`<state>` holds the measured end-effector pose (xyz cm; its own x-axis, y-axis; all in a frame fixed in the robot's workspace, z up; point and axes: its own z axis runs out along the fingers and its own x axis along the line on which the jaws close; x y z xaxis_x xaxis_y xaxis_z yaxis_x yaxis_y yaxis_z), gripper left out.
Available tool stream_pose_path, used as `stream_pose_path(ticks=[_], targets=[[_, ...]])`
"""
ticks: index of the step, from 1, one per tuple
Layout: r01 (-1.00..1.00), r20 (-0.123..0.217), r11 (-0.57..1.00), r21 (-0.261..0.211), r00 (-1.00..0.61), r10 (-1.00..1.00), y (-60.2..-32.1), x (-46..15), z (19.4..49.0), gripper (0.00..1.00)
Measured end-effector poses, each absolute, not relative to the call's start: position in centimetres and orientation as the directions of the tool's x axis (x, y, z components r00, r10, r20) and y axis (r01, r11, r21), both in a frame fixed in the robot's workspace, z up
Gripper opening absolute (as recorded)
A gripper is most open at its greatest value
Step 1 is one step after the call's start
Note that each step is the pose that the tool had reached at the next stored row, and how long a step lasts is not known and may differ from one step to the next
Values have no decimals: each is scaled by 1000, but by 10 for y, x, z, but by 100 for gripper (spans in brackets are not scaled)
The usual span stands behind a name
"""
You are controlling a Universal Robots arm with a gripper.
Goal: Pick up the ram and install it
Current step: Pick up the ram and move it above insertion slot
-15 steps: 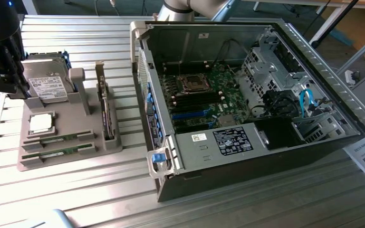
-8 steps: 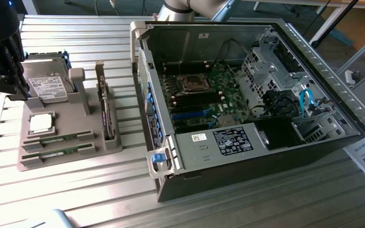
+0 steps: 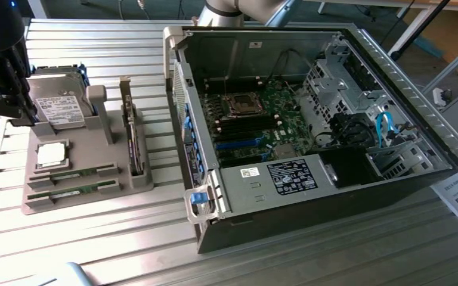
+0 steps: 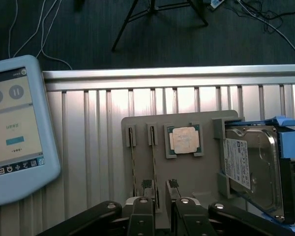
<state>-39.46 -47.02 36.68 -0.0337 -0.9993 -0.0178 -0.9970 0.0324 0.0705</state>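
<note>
- The gripper (image 4: 160,188) has its jaws open and empty, over the ram (image 4: 153,157) near the holder (image 4: 209,162) edge.
- Closing off-centre could knock the neighbouring stick (image 4: 133,162).

Exterior view sits high and well back, angled down on grey parts holder (image 3: 62,205) with open computer case (image 3: 309,119) beside it; wrist view looks down close above that holder (image 4: 142,123), the shared ground.

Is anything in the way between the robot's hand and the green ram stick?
No, nothing visible. The open hand hangs right over the ram in its gray holder, with only air between them.
</note>
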Motion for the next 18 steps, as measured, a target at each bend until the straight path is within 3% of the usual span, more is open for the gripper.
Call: stream_pose_path(ticks=[7, 11, 18], targets=[[-997, -18, 32, 66, -34, -999, -470, -395, 367, 24], [-999, -19, 32, 30, -33, -999, -470, -395, 367, 24], [-1000, -19, 1, 30, -2, -1000, -470, -395, 367, 24]])
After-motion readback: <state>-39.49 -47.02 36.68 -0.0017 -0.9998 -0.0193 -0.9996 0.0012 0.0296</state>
